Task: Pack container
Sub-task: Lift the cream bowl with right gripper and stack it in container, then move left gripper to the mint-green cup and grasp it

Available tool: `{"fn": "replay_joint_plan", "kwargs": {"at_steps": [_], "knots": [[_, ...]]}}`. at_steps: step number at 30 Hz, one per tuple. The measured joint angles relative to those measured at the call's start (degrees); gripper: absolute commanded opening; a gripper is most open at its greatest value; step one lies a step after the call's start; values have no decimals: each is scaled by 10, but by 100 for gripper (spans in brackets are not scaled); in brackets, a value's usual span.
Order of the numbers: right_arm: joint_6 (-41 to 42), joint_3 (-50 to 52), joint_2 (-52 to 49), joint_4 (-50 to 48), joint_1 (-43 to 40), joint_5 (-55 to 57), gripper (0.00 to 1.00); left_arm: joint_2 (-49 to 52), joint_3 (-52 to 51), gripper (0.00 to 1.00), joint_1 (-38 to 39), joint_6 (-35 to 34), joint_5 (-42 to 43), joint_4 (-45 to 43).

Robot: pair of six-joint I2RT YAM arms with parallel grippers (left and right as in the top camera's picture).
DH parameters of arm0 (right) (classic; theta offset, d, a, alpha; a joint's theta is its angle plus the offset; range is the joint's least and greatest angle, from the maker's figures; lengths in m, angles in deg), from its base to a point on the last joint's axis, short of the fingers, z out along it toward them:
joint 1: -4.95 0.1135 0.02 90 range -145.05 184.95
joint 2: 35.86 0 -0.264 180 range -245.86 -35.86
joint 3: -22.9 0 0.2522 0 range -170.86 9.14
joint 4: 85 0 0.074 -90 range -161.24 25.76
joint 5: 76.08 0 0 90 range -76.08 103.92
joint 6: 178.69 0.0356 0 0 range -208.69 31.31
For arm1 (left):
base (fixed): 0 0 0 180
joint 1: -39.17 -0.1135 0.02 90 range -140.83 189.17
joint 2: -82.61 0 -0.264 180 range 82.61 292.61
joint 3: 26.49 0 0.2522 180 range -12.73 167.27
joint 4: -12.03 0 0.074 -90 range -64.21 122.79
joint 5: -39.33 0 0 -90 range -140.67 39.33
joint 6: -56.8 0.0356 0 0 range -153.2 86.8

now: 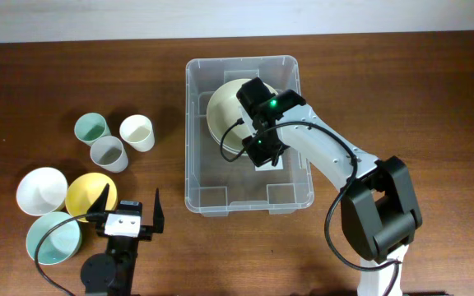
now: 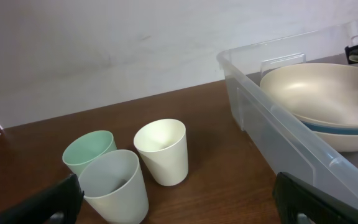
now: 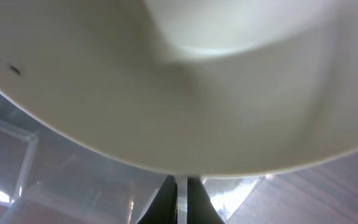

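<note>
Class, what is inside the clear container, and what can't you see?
A cream bowl sits in the container's far half, above a blue-banded bowl. The right arm covers part of its rim; the floor beneath the bowls is hidden.

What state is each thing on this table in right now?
container, upright, open, bowl inside.
beige bowl, inside container, rim pinched.
right gripper, shut on beige bowl's rim.
left gripper, open, empty.
three cups, upright, empty, outside container.
three loose bowls, upright, empty, outside container.
</note>
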Motion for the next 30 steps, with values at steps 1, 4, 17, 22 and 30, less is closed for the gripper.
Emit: {"fn": "replay_joint_plan", "kwargs": {"at_steps": [1, 4, 17, 22, 30], "knots": [[0, 0, 0, 3, 0, 0, 4, 0, 0, 100, 0, 0, 0, 0], [1, 1, 8, 7, 0, 4, 6, 0, 0, 100, 0, 0, 0, 0], [92, -27, 370, 52, -318, 21, 99, 0, 0, 100, 0, 0, 0, 0], [106, -21, 370, 129, -441, -38, 99, 0, 0, 100, 0, 0, 0, 0], [106, 18, 365, 137, -458, -71, 99, 0, 9, 100, 0, -46, 9, 8]]}}
